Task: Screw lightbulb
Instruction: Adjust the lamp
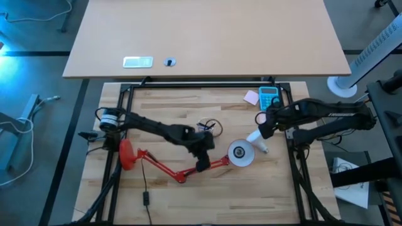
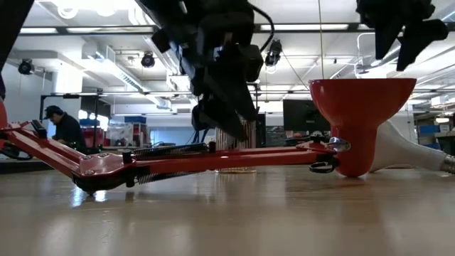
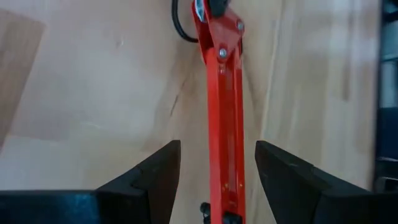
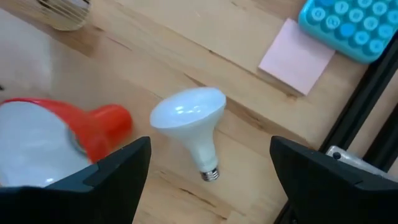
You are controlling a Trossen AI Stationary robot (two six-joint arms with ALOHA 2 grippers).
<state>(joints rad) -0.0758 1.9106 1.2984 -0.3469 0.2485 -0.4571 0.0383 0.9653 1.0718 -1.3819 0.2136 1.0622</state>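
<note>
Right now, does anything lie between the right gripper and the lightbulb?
No. In the right wrist view, the open right gripper hangs over the lightbulb, nothing between them.

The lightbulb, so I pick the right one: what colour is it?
White, with a metal screw base; the lightbulb shows best in the right wrist view.

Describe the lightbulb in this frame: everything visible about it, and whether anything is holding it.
The lightbulb is a white flood-style bulb with a broad rounded dome tapering through a narrower neck to a small metallic screw base. It looks glossy, smooth and intact. It lies on its side on the wooden table, close beside the red lamp shade; whether they touch is unclear. The right gripper hovers over it with fingers open, not holding it. It is not screwed in.
</note>
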